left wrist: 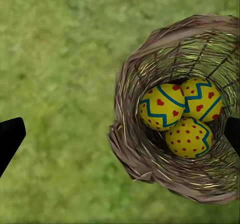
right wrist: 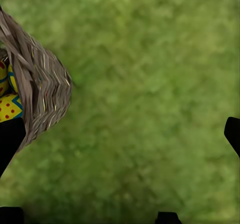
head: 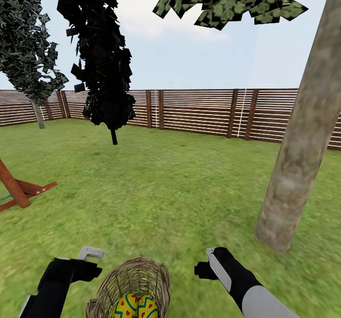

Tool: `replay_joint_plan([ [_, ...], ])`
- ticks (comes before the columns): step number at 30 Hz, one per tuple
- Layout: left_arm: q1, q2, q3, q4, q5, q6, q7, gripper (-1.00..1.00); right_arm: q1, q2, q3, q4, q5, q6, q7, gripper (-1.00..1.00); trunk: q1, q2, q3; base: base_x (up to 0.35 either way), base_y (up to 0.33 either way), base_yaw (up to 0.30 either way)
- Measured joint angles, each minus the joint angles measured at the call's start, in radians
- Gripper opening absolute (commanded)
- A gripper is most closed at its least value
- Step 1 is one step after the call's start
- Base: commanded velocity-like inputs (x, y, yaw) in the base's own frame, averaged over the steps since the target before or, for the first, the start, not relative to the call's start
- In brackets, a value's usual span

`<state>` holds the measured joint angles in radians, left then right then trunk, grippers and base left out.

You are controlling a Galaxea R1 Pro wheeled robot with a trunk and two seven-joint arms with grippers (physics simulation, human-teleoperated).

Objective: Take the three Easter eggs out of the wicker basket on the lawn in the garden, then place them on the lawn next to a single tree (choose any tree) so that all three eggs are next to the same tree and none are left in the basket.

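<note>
Mottled green lawn [head: 180,190] spreads to a brown slatted fence [head: 203,112] under a pale blue sky. Low over the grass, the left gripper [left wrist: 120,134] hangs with its jaws released, one black fingertip [left wrist: 9,136] over bare grass and the other at the far side of the wicker basket [left wrist: 131,149], so the basket's nearer wall and the eggs lie between them. The right gripper [right wrist: 120,134] also has its jaws spread wide, over bare grass just beside the basket's outer wall. In the head view the two grippers flank the basket, which sits on the lawn at the robot's front.

The basket is round, tan-brown, loosely woven, with a thick braided rim. Inside it lie three Easter eggs [left wrist: 185,116], bright yellow with red dots and blue zigzag bands, packed touching each other on the bottom.

One thick, pale grey-brown tree [head: 303,142] leans up from the grass near the basket, on the right. Farther back stand one near-black columnar tree [head: 106,62] and one dark leafy tree [head: 26,48] by the fence. A wooden play frame [head: 19,190] shows on the left.
</note>
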<state>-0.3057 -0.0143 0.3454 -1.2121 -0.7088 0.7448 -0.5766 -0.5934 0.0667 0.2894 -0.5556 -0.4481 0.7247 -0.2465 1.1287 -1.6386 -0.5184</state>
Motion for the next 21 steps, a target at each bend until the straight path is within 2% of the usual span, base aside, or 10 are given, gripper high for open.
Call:
replay_joint_plan([
  [6, -0.008, -0.011, -0.001, 0.016, -0.002, -0.008, 0.015, 1.00, 0.000, 0.000, 0.000, 0.001, 0.000, 0.000, 0.000, 1.00, 0.000, 0.000, 0.000, 0.000, 0.000, 0.000],
  [10, -0.039, -0.012, -0.002, 0.074, -0.001, -0.011, 0.017, 1.00, 0.000, 0.000, 0.000, 0.001, 0.000, -0.013, 0.000, 1.00, 0.000, 0.000, 0.000, 0.000, 0.000, 0.000],
  [14, -0.110, -0.010, -0.003, 0.224, 0.002, -0.029, 0.016, 1.00, 0.000, 0.001, 0.001, 0.001, 0.000, -0.025, -0.001, 1.00, 0.000, 0.000, 0.000, 0.000, 0.000, 0.000],
  [17, -0.149, -0.009, -0.003, 0.323, 0.002, -0.080, 0.017, 1.00, 0.000, 0.001, 0.001, 0.002, 0.000, -0.027, 0.000, 1.00, 0.000, 0.000, 0.000, 0.000, 0.000, 0.000],
  [21, -0.177, -0.010, -0.004, 0.396, 0.001, -0.120, 0.017, 1.00, 0.000, 0.002, 0.001, 0.002, 0.000, -0.029, 0.000, 1.00, 0.000, 0.000, 0.000, 0.000, 0.000, 0.000],
])
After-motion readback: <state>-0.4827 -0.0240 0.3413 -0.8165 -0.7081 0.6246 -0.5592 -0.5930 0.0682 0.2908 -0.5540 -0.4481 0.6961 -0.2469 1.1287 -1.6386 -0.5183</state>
